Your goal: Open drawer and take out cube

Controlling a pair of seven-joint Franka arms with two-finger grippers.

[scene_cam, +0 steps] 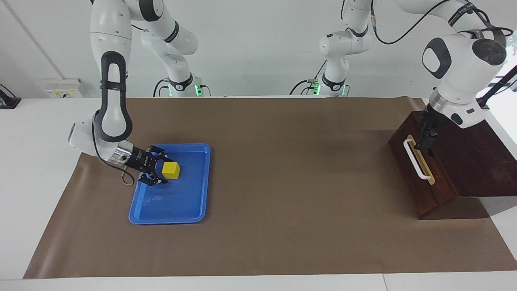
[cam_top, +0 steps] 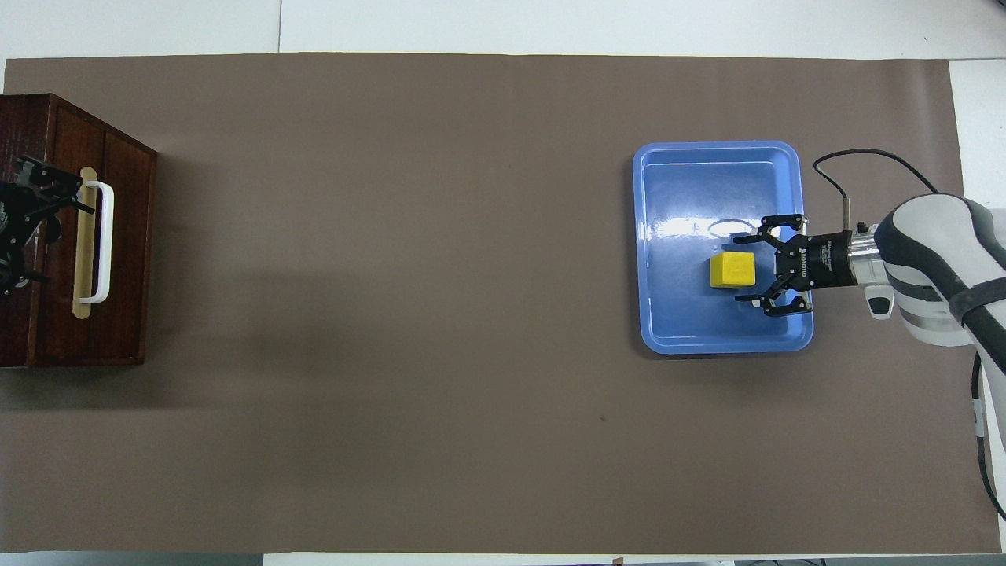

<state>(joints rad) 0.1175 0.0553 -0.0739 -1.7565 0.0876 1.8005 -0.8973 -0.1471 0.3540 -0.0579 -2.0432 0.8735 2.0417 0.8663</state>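
The yellow cube (scene_cam: 171,170) (cam_top: 732,270) sits in a blue tray (scene_cam: 177,206) (cam_top: 707,173) toward the right arm's end of the table. My right gripper (scene_cam: 163,169) (cam_top: 745,269) is low over the tray, open, with its fingertips either side of the cube's edge and not gripping it. The drawer (scene_cam: 418,190) (cam_top: 126,236) is closed in its dark wooden cabinet at the left arm's end, its white handle (scene_cam: 416,161) (cam_top: 100,240) showing. My left gripper (scene_cam: 426,139) (cam_top: 43,236) hangs open in front of the cabinet, just beside the handle.
Brown paper (scene_cam: 282,182) (cam_top: 393,354) covers the table between the tray and the cabinet. The white table edge lies near the cabinet and around the paper.
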